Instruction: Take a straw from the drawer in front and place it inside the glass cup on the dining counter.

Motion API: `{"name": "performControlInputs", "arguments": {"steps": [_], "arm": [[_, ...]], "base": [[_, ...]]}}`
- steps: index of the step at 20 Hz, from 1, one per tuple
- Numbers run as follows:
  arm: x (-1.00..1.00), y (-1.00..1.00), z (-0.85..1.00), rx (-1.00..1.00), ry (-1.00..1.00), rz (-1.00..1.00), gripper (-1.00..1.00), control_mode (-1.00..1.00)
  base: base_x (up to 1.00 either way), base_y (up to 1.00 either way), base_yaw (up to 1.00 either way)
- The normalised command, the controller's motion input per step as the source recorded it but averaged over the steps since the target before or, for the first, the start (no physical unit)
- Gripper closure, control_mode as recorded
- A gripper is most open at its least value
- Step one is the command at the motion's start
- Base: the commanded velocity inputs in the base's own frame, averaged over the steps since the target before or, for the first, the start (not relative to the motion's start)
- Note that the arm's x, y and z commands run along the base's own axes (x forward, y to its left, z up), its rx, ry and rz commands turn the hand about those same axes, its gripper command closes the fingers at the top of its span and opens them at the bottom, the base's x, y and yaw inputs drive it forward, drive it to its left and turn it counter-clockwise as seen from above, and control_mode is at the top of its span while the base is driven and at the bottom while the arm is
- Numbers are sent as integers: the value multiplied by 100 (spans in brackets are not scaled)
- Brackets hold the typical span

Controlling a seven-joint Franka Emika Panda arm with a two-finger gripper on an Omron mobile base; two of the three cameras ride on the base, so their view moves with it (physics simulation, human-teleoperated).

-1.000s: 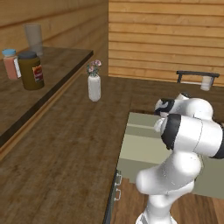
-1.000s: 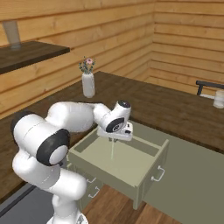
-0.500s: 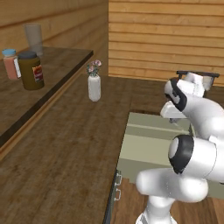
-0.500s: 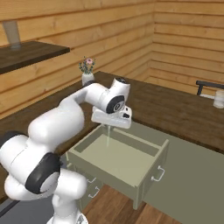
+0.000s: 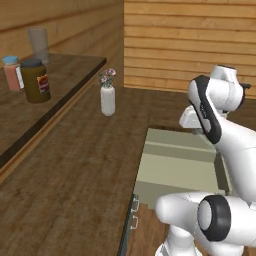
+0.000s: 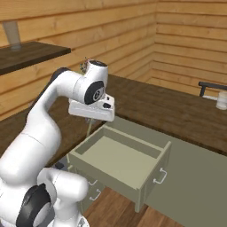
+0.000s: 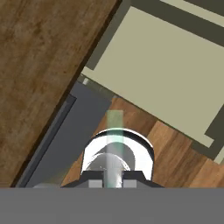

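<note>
- Currently, left base view: drawer (image 5: 177, 167) is pulled out w/ its pale inside bare. The arm stands over its far right corner. White flower vase (image 5: 107, 98) sits well apart on the surface to the left. Can't make out the tips from this side.
- Right base view: end effector (image 6: 91, 119) hangs above the drawer's back-left corner, pointing down. The straw (image 6: 89, 128) shows as a thin pale line dropping from between the tips. Its long axis is near vertical w/ a slight tilt, and the free end points down toward the drawer rim, apparently clear of it.
- Same view: the glass cup (image 6: 221, 101) is far right and further back, on what looks like the dining counter (image 6: 177, 111), well apart from the end effector. Judgement: next is a long carry to the right. Straw is already roughly upright, so it should go in lower end first once it's centred over the rim.
- Hand view: end effector (image 7: 113, 183) looks clenched on the straw (image 7: 114, 124), which runs straight out along the view axis. Drawer interior lies upper right and the wood surface upper left.
- Risk (judgement): a thin stick in a pinch grip could pivot during the swing.
</note>
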Motion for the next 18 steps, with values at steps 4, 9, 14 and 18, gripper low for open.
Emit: {"name": "performControlInputs", "arguments": {"steps": [4,9,14,18], "arm": [[-21,69,13,-7,0,0,100,-100],[-26,21,0,-1,0,0,100,-100],[-19,0,0,0,-1,0,100,100],[0,0,0,0,0,0,100,100]], "base": [[0,0,0],[0,0,0],[-80,-1,-1],[-100,-58,-9]]}}
